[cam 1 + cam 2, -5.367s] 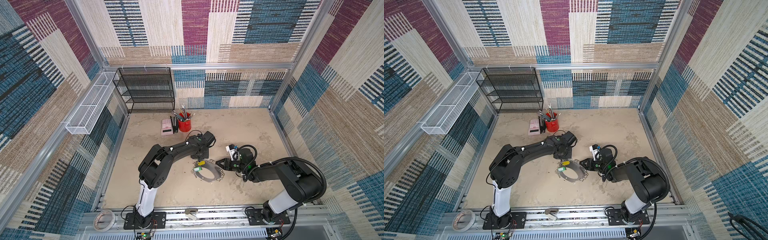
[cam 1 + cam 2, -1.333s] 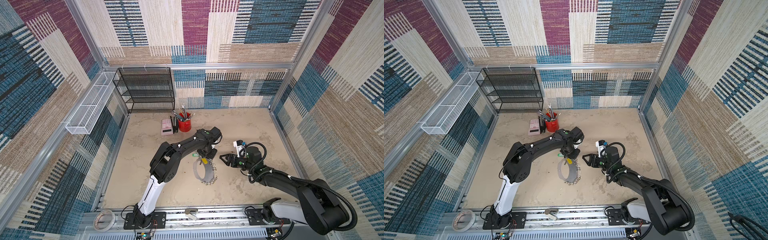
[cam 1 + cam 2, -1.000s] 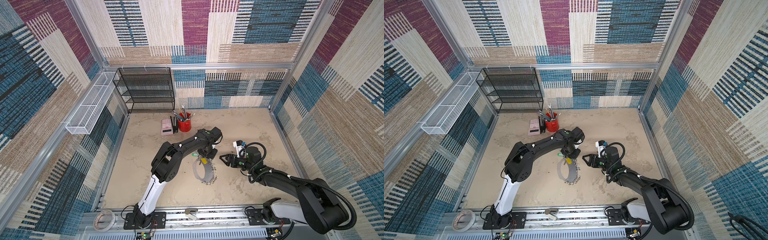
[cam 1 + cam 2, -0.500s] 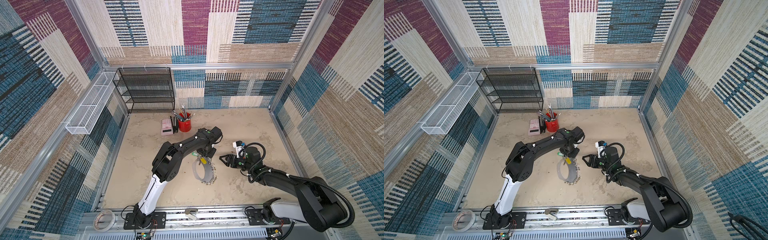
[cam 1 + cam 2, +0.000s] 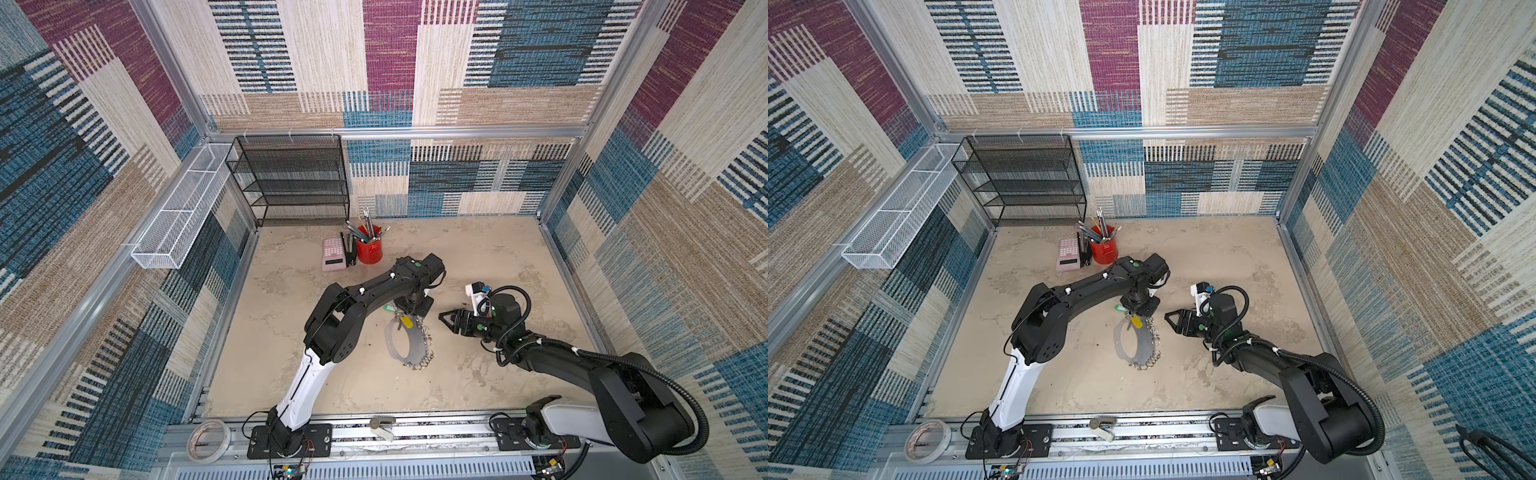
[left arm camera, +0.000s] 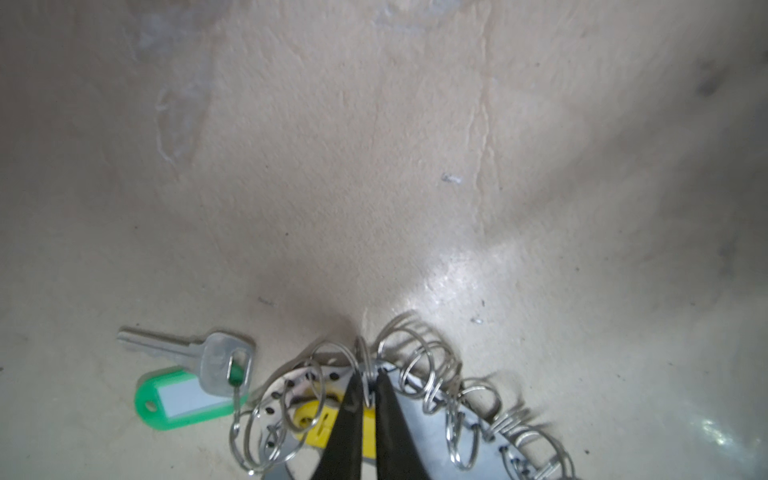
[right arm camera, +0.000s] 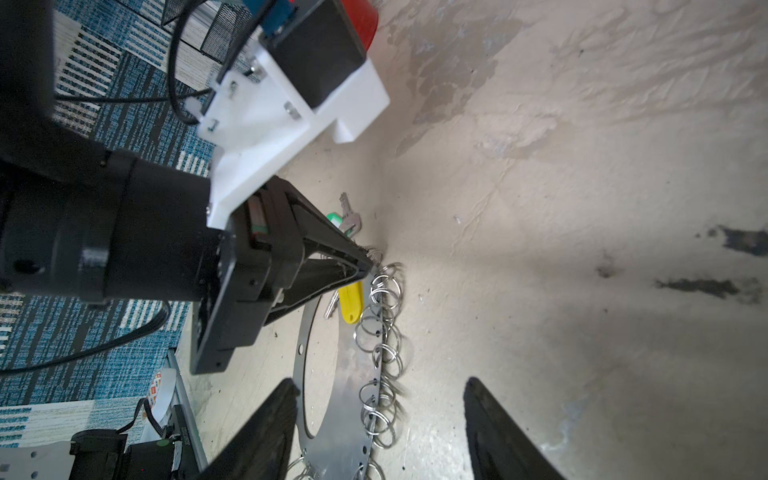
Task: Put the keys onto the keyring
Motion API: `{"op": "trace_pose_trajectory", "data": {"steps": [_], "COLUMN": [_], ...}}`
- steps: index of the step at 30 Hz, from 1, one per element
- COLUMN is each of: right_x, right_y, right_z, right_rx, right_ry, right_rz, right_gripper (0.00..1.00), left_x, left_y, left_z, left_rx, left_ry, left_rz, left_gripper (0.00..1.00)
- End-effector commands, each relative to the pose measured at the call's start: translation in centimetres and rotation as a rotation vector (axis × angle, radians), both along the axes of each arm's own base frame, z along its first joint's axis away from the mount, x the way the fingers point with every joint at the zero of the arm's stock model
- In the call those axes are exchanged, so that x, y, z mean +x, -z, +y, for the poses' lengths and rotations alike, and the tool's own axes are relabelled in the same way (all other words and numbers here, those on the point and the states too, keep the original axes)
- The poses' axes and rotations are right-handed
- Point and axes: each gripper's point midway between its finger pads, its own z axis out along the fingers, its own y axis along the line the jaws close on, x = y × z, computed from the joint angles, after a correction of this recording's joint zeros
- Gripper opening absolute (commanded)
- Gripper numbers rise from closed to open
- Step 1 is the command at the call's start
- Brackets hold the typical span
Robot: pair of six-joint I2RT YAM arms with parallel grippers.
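Keyring: the keyring [image 5: 414, 345] lies flat mid-table, its long axis running from the left gripper toward the arms' bases. Its split rings line the edge that faces the right arm.
Keys: a yellow-tagged key [image 6: 309, 415] rests on the band's far end, with a green-tagged key [image 6: 183, 399] just beyond it. Whether either is hooked on cannot be told.
Left gripper: the left gripper [image 6: 368, 384] is pinched on a split ring at that far end.
Right gripper: the right gripper [image 7: 380, 382] is spread, empty, and near the ringed edge without touching it.
Obstacles: none between; the red pencil cup [image 5: 369, 253] and pink calculator [image 5: 333, 255] stand well apart behind.
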Motion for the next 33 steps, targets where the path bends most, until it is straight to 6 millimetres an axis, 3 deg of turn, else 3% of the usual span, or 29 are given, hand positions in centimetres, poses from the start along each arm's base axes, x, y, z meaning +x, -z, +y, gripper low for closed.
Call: {"op": "trace_pose_trajectory", "data": {"steps": [1,13,22,25,33], "right_x": [0.1,0.1,0.3,0.4,1.3], "right_y": [-0.5,-0.6,-1.5,-2.3,-5.5], "right_z": [0.2,0.2,0.2,0.2,0.7], "right_rx": [0.01,0.01,0.02,0.024,0.055], "right_ry": [-0.013,-0.011,-0.007,-0.005,-0.009], "right_rz": [-0.028,-0.032,-0.049,-0.067,-0.132], "right_gripper": [0.66,0.66,0.66,0.66,0.68], "left_x": [-0.1,0.2,0.9,0.7,-0.4], "left_y": [0.3,0.5,-0.6,-2.1,-8.7], "left_z": [0.2,0.8,1.7,1.7,1.9], "left_rx": [0.009,0.044,0.08,0.04,-0.129], "left_ry": [-0.009,-0.028,-0.042,-0.04,-0.028], "left_rz": [0.009,-0.007,-0.06,-0.082,-0.197], "left_gripper": [0.11,0.07,0.0,0.0,0.0]}}
